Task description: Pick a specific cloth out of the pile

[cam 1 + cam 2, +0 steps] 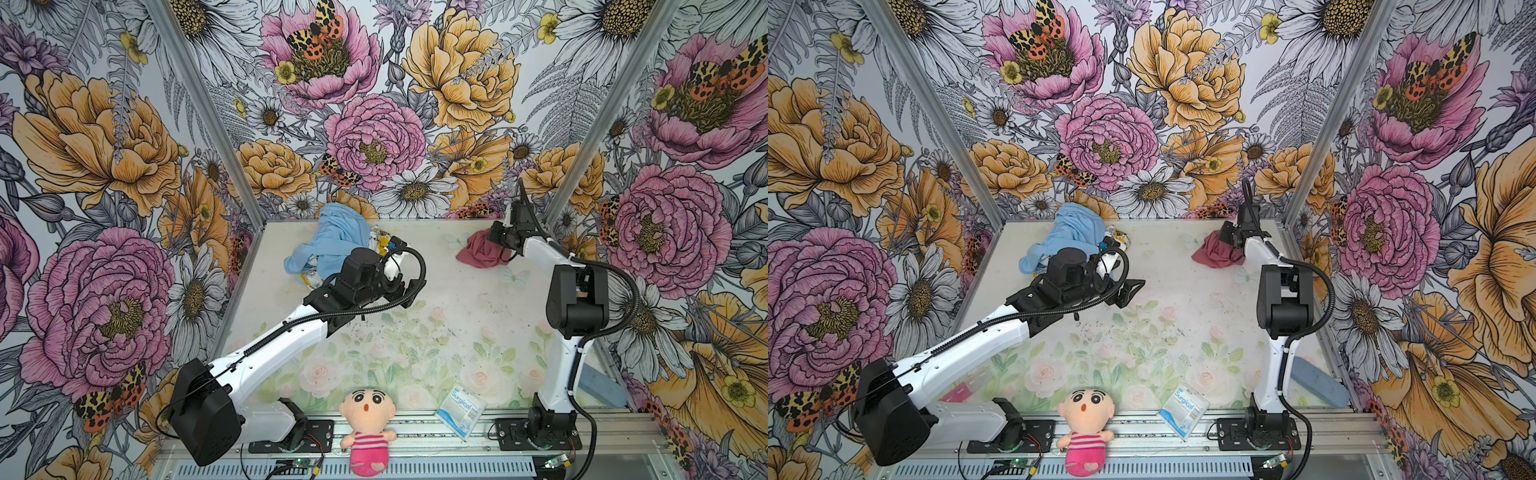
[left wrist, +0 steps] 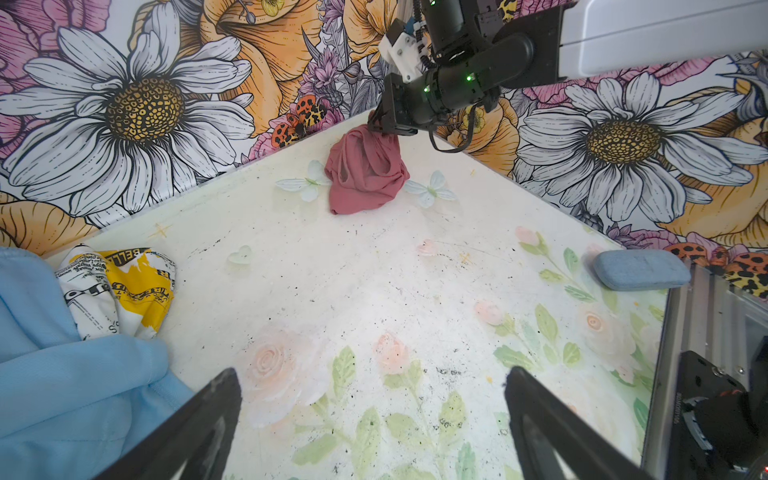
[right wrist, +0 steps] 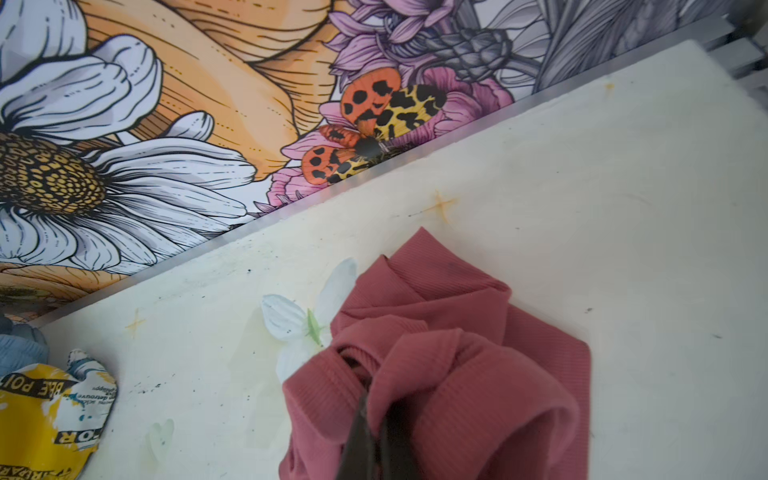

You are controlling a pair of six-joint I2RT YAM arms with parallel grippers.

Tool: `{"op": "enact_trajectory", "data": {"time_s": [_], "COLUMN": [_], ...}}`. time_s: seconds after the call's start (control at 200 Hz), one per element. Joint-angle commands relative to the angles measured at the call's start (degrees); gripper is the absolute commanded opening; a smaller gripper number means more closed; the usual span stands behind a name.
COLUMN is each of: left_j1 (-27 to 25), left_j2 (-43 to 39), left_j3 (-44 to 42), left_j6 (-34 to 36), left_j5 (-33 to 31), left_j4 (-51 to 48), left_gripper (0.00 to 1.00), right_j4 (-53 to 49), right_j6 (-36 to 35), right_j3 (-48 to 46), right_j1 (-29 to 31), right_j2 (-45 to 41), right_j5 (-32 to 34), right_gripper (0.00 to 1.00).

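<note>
The small dusty-rose cloth (image 3: 478, 374) is of soft ribbed fabric, crumpled into loose folds. 1 bunched edge stands raised where the right gripper (image 3: 374, 432) pinches it, jaws pressed together on the fabric. It rests on the pale floral tabletop (image 1: 436, 291), well apart from the pile (image 1: 332, 241) of light blue and white-and-yellow printed cloths, to the pile's right in both top views. The left gripper (image 2: 372, 374) hovers just beside the pile, fingers spread wide.

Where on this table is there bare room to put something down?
The middle of the table is bare, bordered by the pile, the cloth in the right gripper, and the plush doll and packet in front. The open left gripper hangs over its left side. Both far corners are crowded.
</note>
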Motion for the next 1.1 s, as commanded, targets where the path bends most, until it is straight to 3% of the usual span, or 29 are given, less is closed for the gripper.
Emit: {"op": "enact_trajectory", "data": {"time_s": [0.0,0.175,0.53,0.686,0.776,0.916,1.096], "left_j1": [-0.4,-0.2,0.5,0.6,1.3,3.2,5.6], "left_j2": [-2.1,-3.4,-3.9,-4.5,-4.8,-5.0,-5.2], "left_j3": [-0.6,0.0,-1.3,-1.0,-0.6,-0.3,0.4], "left_j6": [0.8,1.4,1.1,1.5,2.0,2.0,2.4], "left_j5": [-0.5,-1.3,-1.0,-0.3,0.2,1.9,3.6], "left_j4": [0.3,-1.2,-0.3,-0.2,-0.5,-0.3,-0.3], "left_gripper": [0.99,0.99,0.99,0.99,0.99,0.99,0.99], "right_j4": [0.1,-2.7,-11.4,-11.3,-11.3,-11.4,-11.6], "right_j6": [2.8,6.5,7.1,4.8,3.9,4.1,4.7], "right_j3": [2.2,4.9,8.5,6.8,6.3,6.3,6.4], "right_j1": [1.6,1.6,0.2,-0.3,-0.3,-1.0,-1.8], "right_j2": [4.8,10.3,11.2,8.7,6.5,3.2,-0.6], "right_j5": [-1.3,-0.1,-0.1,1.2,2.9,2.9,0.0], "right_gripper": [0.0,0.0,0.0,0.19,0.45,0.7,0.78]}}
